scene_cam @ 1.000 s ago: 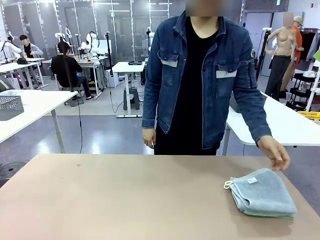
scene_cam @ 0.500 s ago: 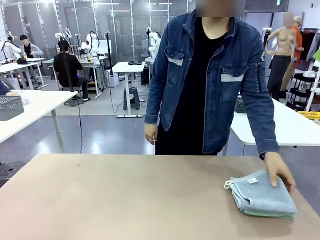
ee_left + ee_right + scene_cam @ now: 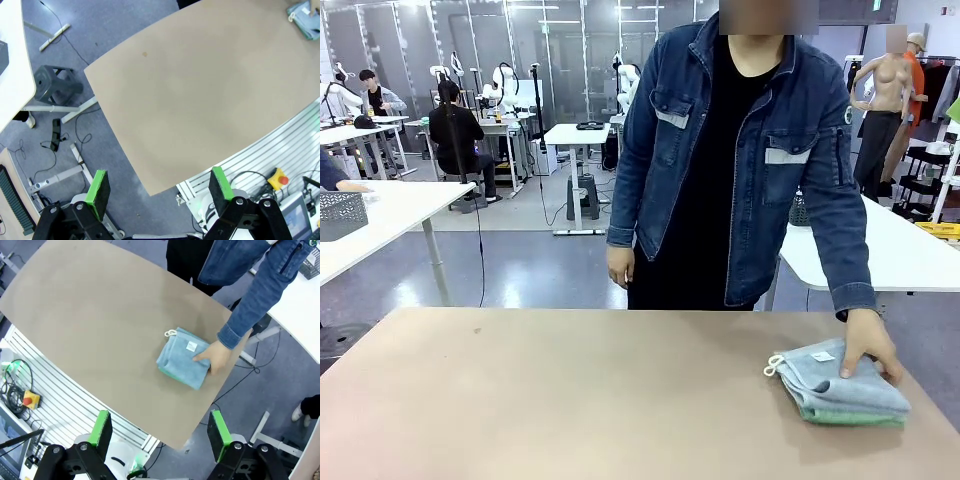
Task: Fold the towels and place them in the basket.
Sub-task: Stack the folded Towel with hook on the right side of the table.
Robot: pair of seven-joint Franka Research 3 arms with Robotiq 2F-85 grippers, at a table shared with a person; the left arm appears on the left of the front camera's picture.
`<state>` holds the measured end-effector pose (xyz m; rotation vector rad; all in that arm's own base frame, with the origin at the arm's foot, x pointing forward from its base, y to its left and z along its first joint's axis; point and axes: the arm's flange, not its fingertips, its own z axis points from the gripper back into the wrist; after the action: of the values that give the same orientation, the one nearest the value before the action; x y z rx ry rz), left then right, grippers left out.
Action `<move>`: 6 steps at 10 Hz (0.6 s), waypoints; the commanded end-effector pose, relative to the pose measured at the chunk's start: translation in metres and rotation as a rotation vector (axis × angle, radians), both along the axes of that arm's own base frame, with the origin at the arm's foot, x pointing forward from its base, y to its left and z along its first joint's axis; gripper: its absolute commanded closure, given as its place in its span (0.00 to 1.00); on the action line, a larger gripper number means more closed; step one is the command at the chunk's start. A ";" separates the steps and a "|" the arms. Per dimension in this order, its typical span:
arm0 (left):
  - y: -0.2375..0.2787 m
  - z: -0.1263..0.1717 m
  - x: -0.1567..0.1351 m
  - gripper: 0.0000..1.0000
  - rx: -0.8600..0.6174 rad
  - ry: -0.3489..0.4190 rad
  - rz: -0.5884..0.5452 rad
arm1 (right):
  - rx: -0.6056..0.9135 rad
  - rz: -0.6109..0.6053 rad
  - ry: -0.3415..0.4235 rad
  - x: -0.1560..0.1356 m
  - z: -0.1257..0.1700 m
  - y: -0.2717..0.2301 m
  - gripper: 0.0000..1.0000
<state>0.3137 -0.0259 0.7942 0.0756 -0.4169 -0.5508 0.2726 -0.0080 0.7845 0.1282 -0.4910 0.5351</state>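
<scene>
Both my claws spread, empty: left claw [image 3: 159, 186], right claw [image 3: 160, 427]. Folded towels [image 3: 840, 385] stacked at tabletop [image 3: 570, 400] right edge, person's hand [image 3: 868, 345] on top. White label [image 3: 823, 356] unreadable.

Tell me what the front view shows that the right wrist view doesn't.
Front only: people seated at far tables and other white tables behind the person. Right wrist only: the open right gripper, the slatted base and a yellow box with a red button below the table edge. Both: the tan table, the stacked towels, and the person's hand resting on them.
</scene>
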 end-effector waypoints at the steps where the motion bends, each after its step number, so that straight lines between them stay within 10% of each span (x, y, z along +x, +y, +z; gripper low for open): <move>1: 0.001 0.001 -0.001 0.00 0.003 -0.005 0.002 | -0.011 -0.003 0.008 -0.003 0.001 0.001 0.04; 6: 0.001 0.001 -0.001 0.00 0.003 -0.005 0.002 | -0.011 -0.003 0.008 -0.003 0.001 0.001 0.04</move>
<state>0.3137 -0.0259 0.7942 0.0756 -0.4169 -0.5508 0.2726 -0.0080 0.7845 0.1281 -0.4910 0.5351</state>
